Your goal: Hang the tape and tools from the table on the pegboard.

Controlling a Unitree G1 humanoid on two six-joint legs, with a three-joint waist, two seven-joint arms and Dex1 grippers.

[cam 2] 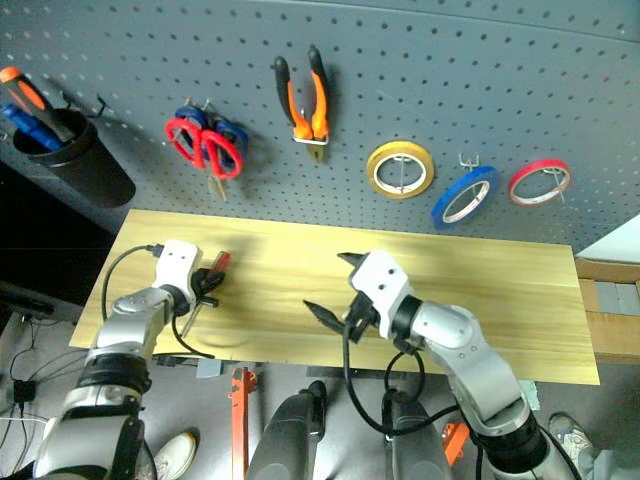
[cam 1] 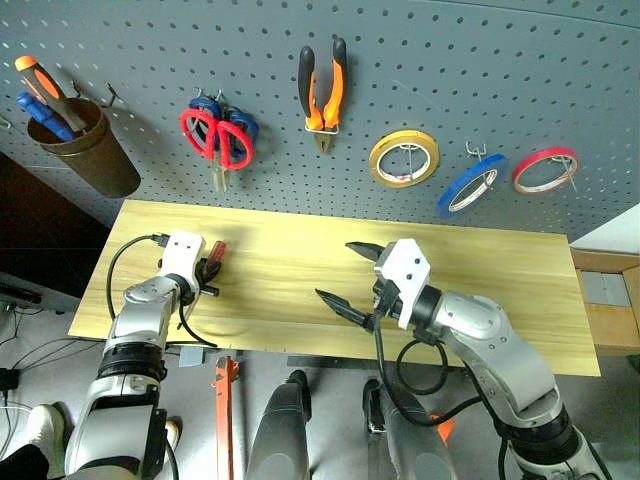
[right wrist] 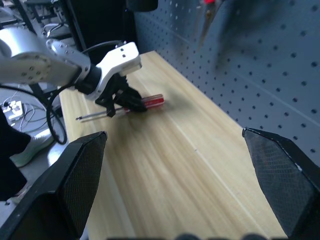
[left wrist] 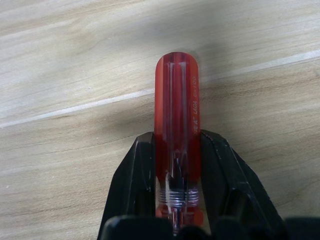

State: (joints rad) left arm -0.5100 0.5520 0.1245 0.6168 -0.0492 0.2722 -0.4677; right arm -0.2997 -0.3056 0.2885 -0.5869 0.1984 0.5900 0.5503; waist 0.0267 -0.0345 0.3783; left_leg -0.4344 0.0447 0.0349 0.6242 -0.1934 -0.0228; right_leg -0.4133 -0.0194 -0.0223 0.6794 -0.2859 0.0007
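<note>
This looks like a workshop or robotics lab. A dark grey pegboard (cam 1: 420, 60) on the wall carries hanging pliers (cam 1: 323, 92), scissors (cam 1: 216, 135) and rolls of tape (cam 1: 467, 188) on metal hooks above a plank table (cam 1: 290, 270). Cables (cam 1: 15, 340) trail on the floor; dark racks, possibly equipment stands (right wrist: 45, 15), show behind.

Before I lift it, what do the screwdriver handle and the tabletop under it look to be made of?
The screwdriver handle looks like translucent red plastic with a glossy finish: light passes through it and the metal shank shows inside. The table looks like light wood planks with a smooth matte finish: grain lines and plank seams show, though it could be a laminate.
</note>
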